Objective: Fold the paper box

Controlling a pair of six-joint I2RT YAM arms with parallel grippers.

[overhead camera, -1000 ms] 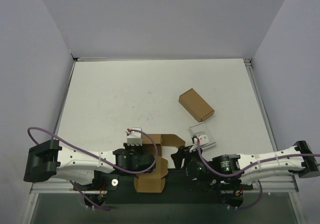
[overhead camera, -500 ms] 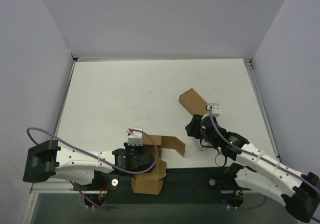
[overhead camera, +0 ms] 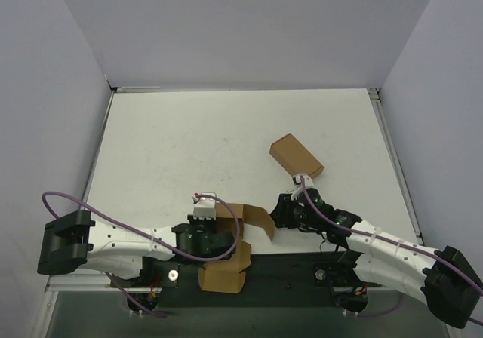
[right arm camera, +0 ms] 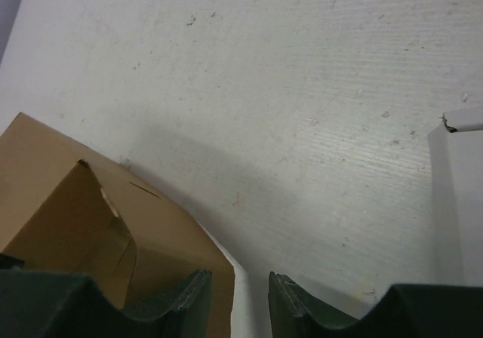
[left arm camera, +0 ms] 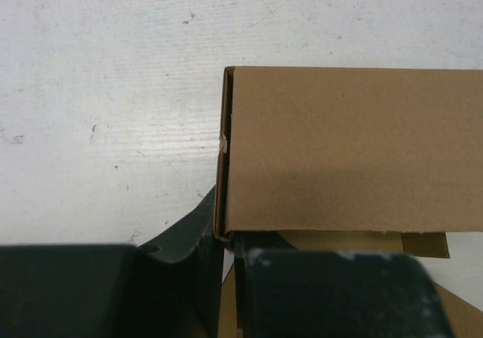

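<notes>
Cardboard on the fold: the paper box [overhead camera: 253, 217], a half-formed brown kraft carton, sits at the bottom centre of the overhead frame. Its lower part overhangs the near edge of the white table [overhead camera: 189, 142], and one loose flap juts toward the right.

The left tool [left arm camera: 226, 285] is clamped narrow on an upright wall of the box. In its wrist view a thin edge of cardboard runs down between the two dark fingers.

The right tool [right arm camera: 240, 296] sits just beside the loose flap with its jaws a small way apart and nothing between them. One fingertip [right arm camera: 185, 296] overlaps the flap's corner in the lower left of that wrist view, though whether it touches cannot be told.

A longer brown carton [overhead camera: 296, 158] lies apart in the centre right of the overhead frame.

The sheet looks thin and light. It is likely stiff across each panel but quick to hinge at its creases, and apt to spring back or skate over the smooth table if pushed unsupported. A hard pinch mid-panel would probably dent it. The better hold appears to be the flap's free edge, close to a crease, with the opposite wall pinned as it is now.
</notes>
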